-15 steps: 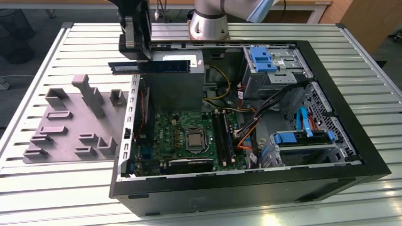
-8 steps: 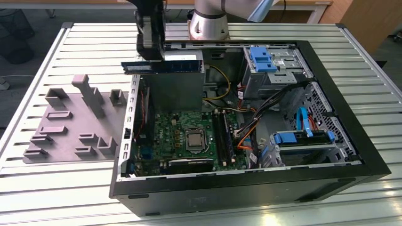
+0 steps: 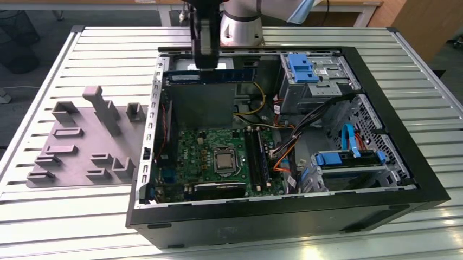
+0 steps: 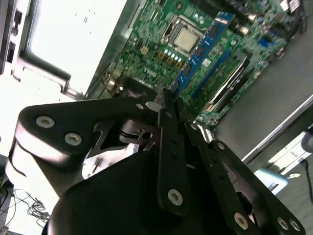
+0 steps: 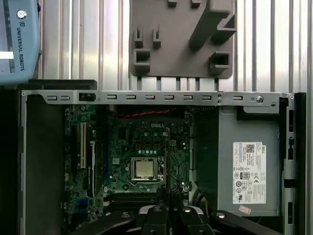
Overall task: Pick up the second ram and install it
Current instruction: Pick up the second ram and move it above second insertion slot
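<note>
- The grey fixture tray (image 3: 79,141) lies on the slatted bench (image 3: 43,216) at the exterior view's left.
- My jaws (image 4: 168,105) are pinching the second ram (image 4: 198,51) near its middle, raised above the motherboard (image 3: 217,157).
- The open computer case (image 3: 405,162) holds blue drive brackets (image 3: 340,157) at the exterior view's right.

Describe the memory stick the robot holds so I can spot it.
Find the open black computer case. By its wall nearest the arm's base, the pincer grips the second ram: a thin dark blue-green stick, unlike the chunky bright blue brackets.
</note>
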`<state>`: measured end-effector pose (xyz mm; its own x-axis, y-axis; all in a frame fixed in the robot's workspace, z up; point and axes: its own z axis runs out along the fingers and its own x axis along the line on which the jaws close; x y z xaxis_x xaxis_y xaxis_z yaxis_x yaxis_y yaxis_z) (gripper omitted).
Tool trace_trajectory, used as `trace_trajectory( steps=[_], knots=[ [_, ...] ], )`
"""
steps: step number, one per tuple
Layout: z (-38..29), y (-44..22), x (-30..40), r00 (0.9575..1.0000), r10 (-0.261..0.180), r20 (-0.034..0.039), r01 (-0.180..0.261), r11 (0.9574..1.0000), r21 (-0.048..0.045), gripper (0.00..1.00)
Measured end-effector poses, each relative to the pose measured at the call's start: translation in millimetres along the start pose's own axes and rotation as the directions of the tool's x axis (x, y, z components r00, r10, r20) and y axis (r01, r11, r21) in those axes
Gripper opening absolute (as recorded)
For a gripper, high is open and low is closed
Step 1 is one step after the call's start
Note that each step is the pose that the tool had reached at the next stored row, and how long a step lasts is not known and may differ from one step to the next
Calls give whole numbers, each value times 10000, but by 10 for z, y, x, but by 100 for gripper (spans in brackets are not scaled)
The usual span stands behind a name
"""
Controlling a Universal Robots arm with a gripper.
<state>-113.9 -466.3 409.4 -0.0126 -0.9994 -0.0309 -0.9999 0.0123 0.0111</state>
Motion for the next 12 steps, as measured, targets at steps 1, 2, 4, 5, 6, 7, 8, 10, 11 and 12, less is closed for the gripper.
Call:
trace_trajectory(
  steps=[1, 2, 4, 5, 6, 7, 8, 10, 11, 12],
  knots=[
    [0, -42, -1, 10000, 1, 0, -1, 10000, 0, 14],
    [0, -85, -1, 10000, 1, 0, -1, 10000, 1, 14],
    [0, -162, -2, 10000, -1, 0, 1, 10000, 2, 14],
    [0, -199, -3, 10000, 0, 0, 0, 10000, 3, 14],
    [0, -234, -3, 10000, 1, 0, -1, 10000, 3, 14],
    [0, -266, -3, 10000, 0, -1, 0, 10000, 4, 14],
    [0, -296, -4, 10000, -1, -1, 1, 10000, 4, 14],
    [0, -352, -4, 10000, 1, -1, -1, 10000, 4, 14],
    [1, -384, -5, 10000, 1, 1, -1, 10000, 5, 14],
    [0, -416, -5, 10000, 0, 0, 0, 10000, 5, 14]
  ],
)
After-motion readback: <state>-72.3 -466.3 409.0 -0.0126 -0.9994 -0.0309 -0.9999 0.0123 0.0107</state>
